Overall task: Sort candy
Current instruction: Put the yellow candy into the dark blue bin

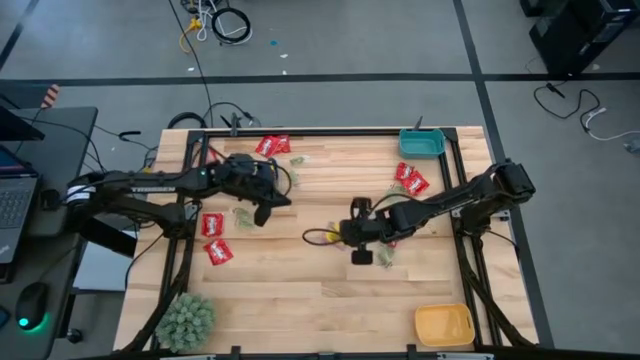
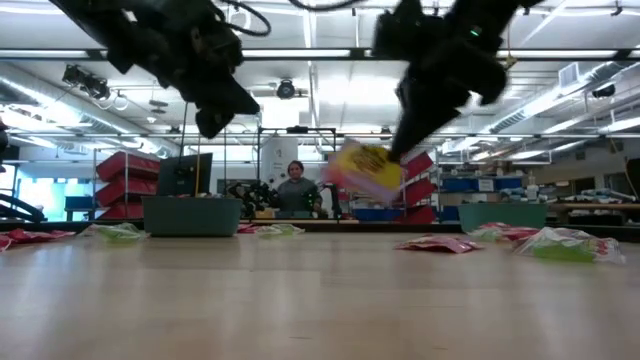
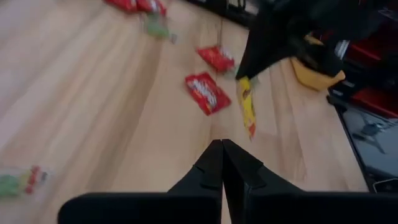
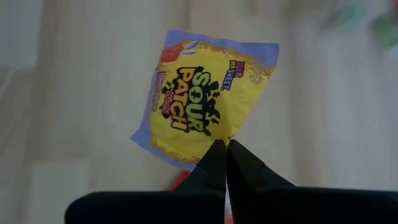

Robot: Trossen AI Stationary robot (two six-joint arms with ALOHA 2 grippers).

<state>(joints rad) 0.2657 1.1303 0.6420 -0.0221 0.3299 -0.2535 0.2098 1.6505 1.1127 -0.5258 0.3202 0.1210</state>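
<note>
Hanging clear of the desk (image 1: 300,290), your yellow packet (image 4: 205,112) is pinched by one edge in the right gripper (image 4: 225,152), whose jaws are clamped on it; it reads "SOUR PATCH" in green and orange. You have one yellow in view, about seven red packets (image 1: 211,224) on the desk and several pale green ones (image 1: 384,257). Your left gripper (image 3: 222,163) has its jaws together, holding nothing.

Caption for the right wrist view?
Right gripper pinches the edge of a yellow candy packet above the wooden table.
</note>
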